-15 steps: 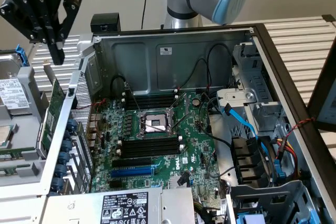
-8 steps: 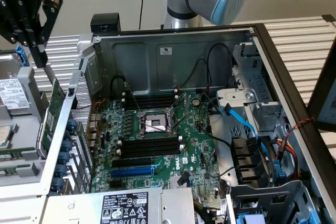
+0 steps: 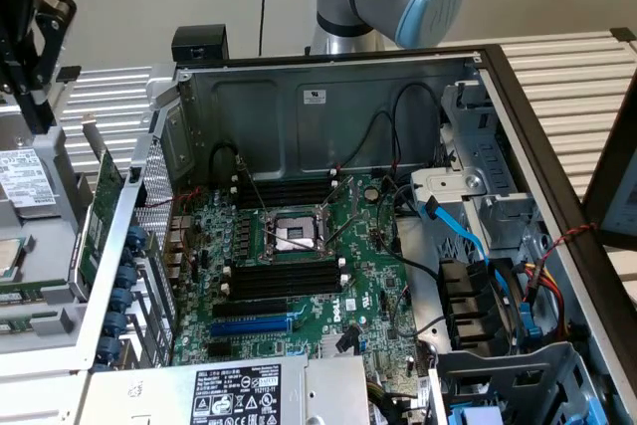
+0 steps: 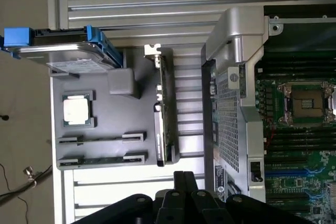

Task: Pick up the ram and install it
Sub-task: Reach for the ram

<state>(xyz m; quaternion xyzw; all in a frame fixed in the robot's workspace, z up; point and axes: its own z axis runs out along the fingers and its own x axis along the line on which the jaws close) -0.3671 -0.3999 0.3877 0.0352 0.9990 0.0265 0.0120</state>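
At the exterior view's upper left, the black hand [image 3: 38, 116] hangs above a grey tray [image 3: 60, 345] that stands on the slatted table [image 3: 567, 67] beside the open computer case [image 3: 328, 97]. The wrist view shows the hand [image 4: 184, 182] closed, its fingers pressed together with nothing between them. The ram [image 3: 35, 296] is at the exterior view's lower left, resting on edge in a long narrow holder on the tray, apart from the hand. In the wrist view the ram [image 4: 101, 159] has a second, similar holder [image 4: 101, 139] running parallel just beside it. A processor chip [image 4: 77, 109] and a hard drive with blue rails [image 4: 63, 51] also sit on the tray. A green expansion card [image 4: 165, 114] stands upright at the tray's edge nearest the case. Inside the case, the motherboard [image 3: 299, 276] shows long black memory slots [image 3: 284, 279] standing empty.
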